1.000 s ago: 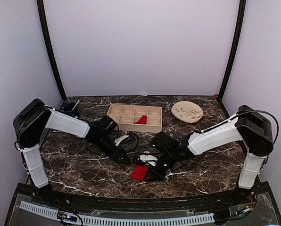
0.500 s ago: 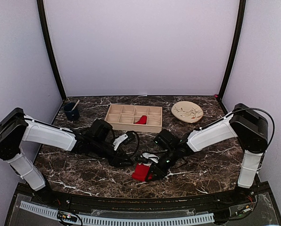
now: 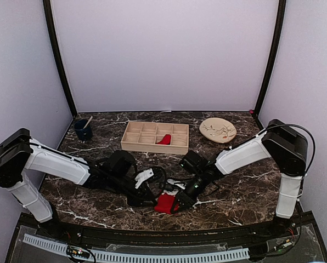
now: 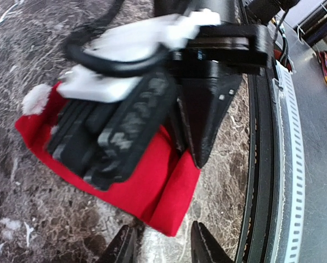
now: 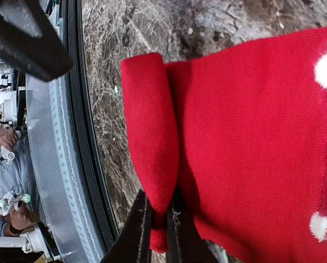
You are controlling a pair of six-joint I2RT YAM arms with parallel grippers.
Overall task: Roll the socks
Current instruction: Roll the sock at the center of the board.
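Observation:
One red sock [image 3: 165,201] with small white patches lies on the marble near the front edge, its near end folded into a thick roll [image 5: 150,131]. My right gripper [image 5: 159,222] is shut on that folded end, pinching the fabric between both fingers. In the top view the right gripper [image 3: 181,201] sits at the sock's right side. My left gripper [image 4: 162,246] is open, its fingertips on either side of the fold's corner [image 4: 174,219], not touching it. The left gripper [image 3: 150,198] sits just left of the sock. A second red sock [image 3: 164,139] lies in the wooden tray.
The wooden compartment tray [image 3: 147,143] stands at the back centre. A beige plate [image 3: 218,130] is at the back right and a dark cup with a spoon [image 3: 83,130] at the back left. The black rail of the table's front edge [image 4: 262,164] runs close beside the sock.
My left arm has risen a little and swung toward the sock, and its jaws have opened slightly wider. The right gripper has kept its hold and stayed almost in place.

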